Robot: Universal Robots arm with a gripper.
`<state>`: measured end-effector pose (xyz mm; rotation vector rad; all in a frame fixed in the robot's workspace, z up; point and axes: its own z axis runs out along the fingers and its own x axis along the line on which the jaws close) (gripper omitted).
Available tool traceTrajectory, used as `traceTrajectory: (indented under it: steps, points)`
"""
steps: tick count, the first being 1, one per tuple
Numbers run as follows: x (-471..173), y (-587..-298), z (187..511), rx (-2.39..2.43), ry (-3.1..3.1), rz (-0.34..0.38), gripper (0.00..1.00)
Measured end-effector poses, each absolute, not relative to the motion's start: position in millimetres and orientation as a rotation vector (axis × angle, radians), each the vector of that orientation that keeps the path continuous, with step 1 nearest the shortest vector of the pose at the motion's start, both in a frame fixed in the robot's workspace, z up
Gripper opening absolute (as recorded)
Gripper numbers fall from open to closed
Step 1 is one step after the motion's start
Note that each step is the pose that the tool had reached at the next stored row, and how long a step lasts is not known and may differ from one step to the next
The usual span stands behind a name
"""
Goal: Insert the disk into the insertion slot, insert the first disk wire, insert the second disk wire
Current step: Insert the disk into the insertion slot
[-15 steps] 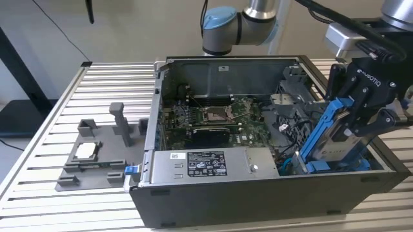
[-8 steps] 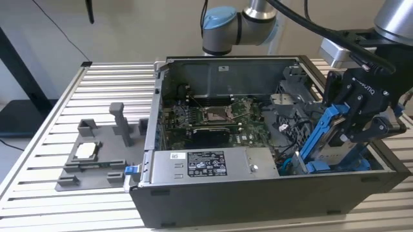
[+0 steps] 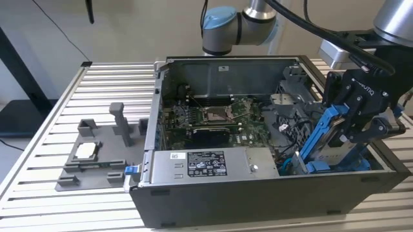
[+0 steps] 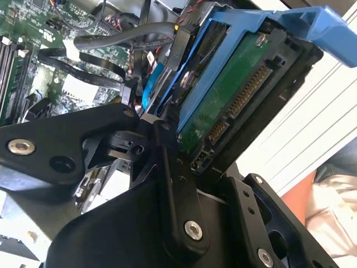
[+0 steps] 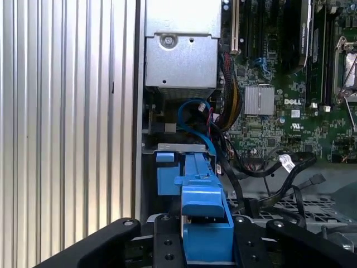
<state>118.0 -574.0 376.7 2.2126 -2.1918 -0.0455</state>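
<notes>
My gripper (image 3: 361,121) is shut on the disk (image 3: 330,141), a drive in a bright blue carrier. It holds the disk tilted steeply at the open case's front corner, on the exterior view's right. In the second wrist view the disk's green underside (image 4: 234,95) and its connectors face the camera between black fingers (image 4: 167,162). In the first wrist view the blue carrier tab (image 5: 203,206) points down at the insertion slot (image 5: 178,148), a grey metal cage with blue parts inside. Loose black disk wires (image 5: 295,167) lie beside the cage.
The open computer case (image 3: 258,193) stands on a slatted metal table (image 3: 110,87). Inside it are the motherboard (image 3: 213,116) and a labelled power supply (image 3: 200,164). On the exterior view's left, a grey fixture (image 3: 96,154) holds a small silver chip (image 3: 86,151).
</notes>
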Motion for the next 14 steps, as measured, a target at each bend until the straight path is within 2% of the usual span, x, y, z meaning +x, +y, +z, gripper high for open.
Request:
traceTrajectory:
  steps: [1,2,4,5,14]
  points:
    - [118,-574,377,2.213,-2.192,-0.045,0.34]
    - [118,-574,377,2.213,-2.191,-0.045,0.40]
    - [118,-574,377,2.213,-2.191,-0.045,0.40]
    - [118,-574,377,2.213,-2.191,-0.045,0.47]
    - [118,-573,390,2.216,-2.194,-0.040,0.47]
